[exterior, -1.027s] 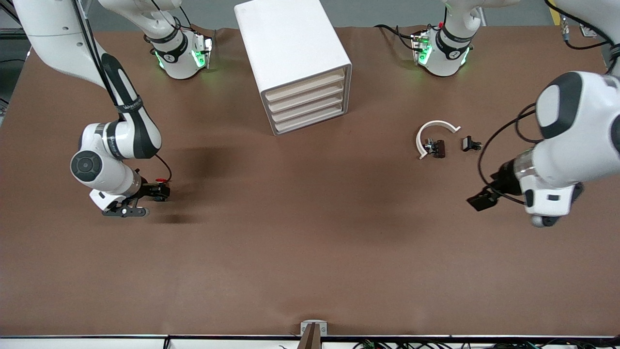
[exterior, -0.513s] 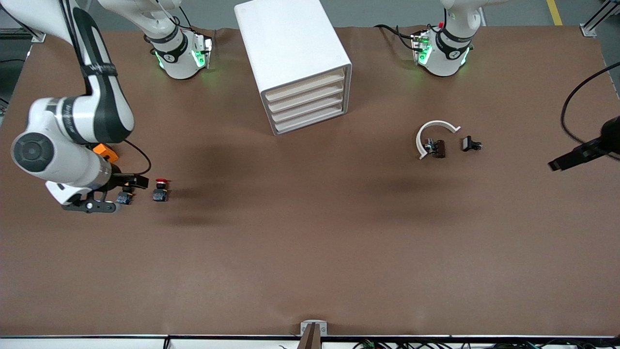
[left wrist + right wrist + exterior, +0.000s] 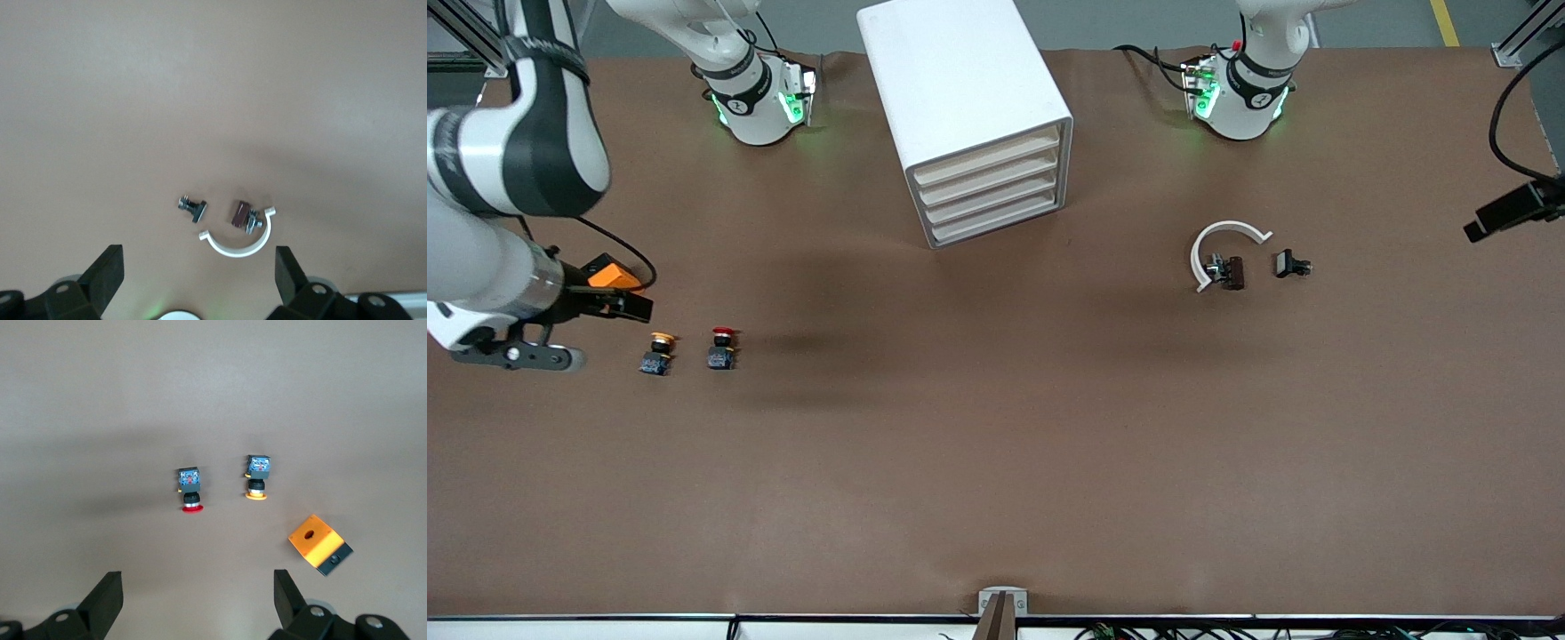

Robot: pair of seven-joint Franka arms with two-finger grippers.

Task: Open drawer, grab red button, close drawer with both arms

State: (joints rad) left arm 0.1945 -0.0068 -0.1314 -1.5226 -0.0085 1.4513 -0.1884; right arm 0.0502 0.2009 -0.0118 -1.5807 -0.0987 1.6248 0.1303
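Front view shows the cabinet (image 3: pixel 969 116) with every drawer (image 3: pixel 996 203) shut, and the red button (image 3: pixel 721 348) on the table toward the right arm's end, beside a yellow-capped button (image 3: pixel 658 353) and near an orange cube (image 3: pixel 611 274). The look-alike invites a wrong pick, I judge. Right gripper (image 3: pixel 197 603) hangs over them, fingers wide apart, empty; left gripper (image 3: pixel 199 277), equally spread and empty, is over a white clip (image 3: pixel 240 240).

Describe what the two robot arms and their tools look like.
Both arms are glossy white with black joint sections. Each base carries a black band with a white logo and glows green. The right arm ends in a black two-finger right tool, with a thin black cable looping beside it. The left tool is black, also trailing a black cable.
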